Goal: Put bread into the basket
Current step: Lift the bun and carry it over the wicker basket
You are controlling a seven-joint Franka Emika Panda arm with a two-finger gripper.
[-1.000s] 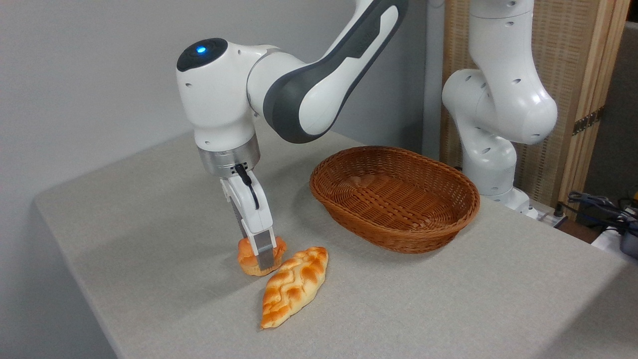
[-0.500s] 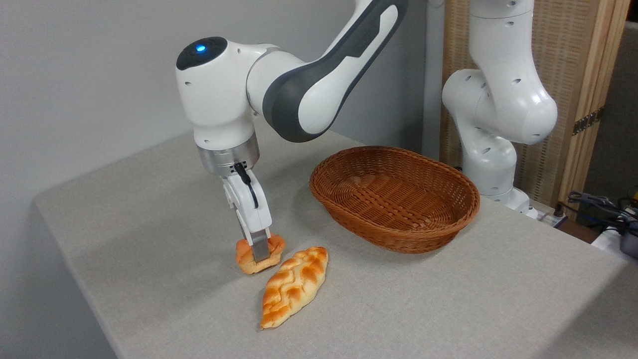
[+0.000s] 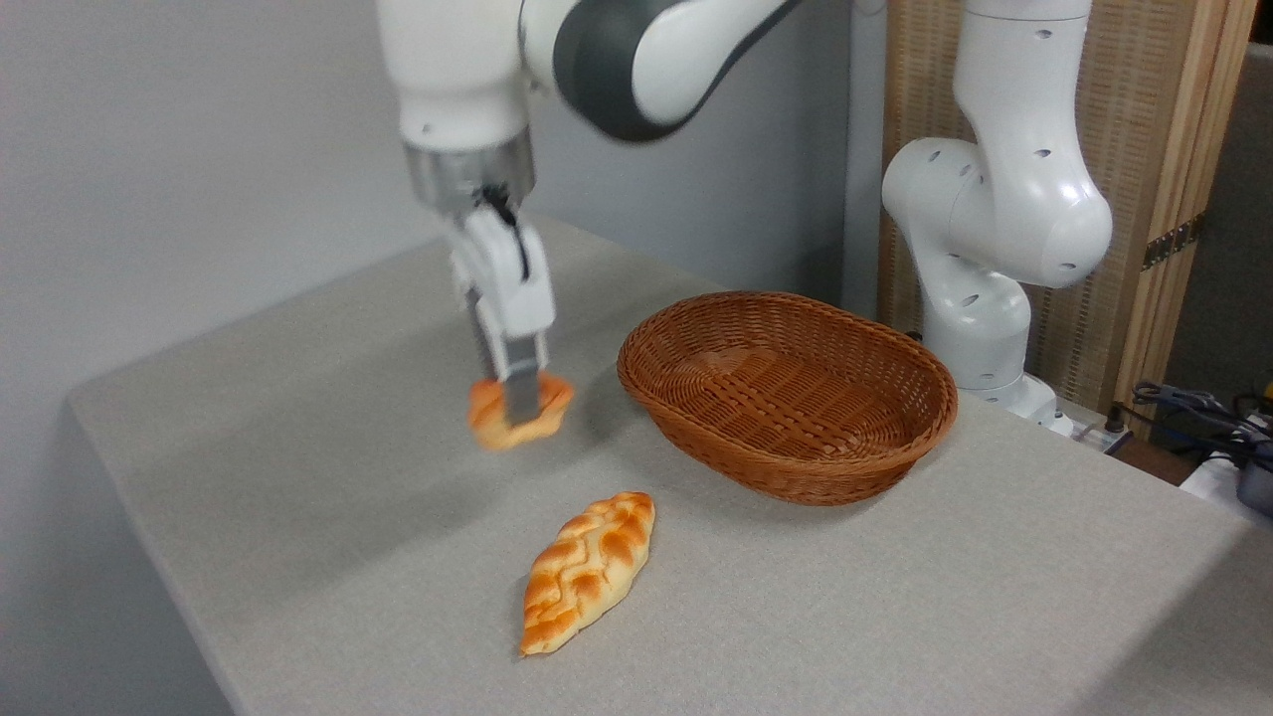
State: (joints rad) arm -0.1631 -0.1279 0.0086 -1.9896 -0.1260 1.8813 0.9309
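the jaws (image 3: 519, 408) are closed on the bread (image 3: 519, 410), pinching the small orange-brown bun from either side so that it bulges out to the left and right of the near finger, which crosses its front. the far finger is hidden behind the bun. the bread hangs in the air, clear of the desk (image 3: 298, 477), with a soft shadow on the cloth below it. this part of the picture is a little blurred, so the bun's top cannot be read in detail. the basket (image 3: 875, 418) sits on the desk to the right of the held bread, near it but not touching, and nothing lies inside it. the braided loaf (image 3: 589, 569) lies flat on the desk, nearer the camera than the bun and apart from it. the white arm (image 3: 636, 50) reaches in from the upper right, its wrist pointing straight down.
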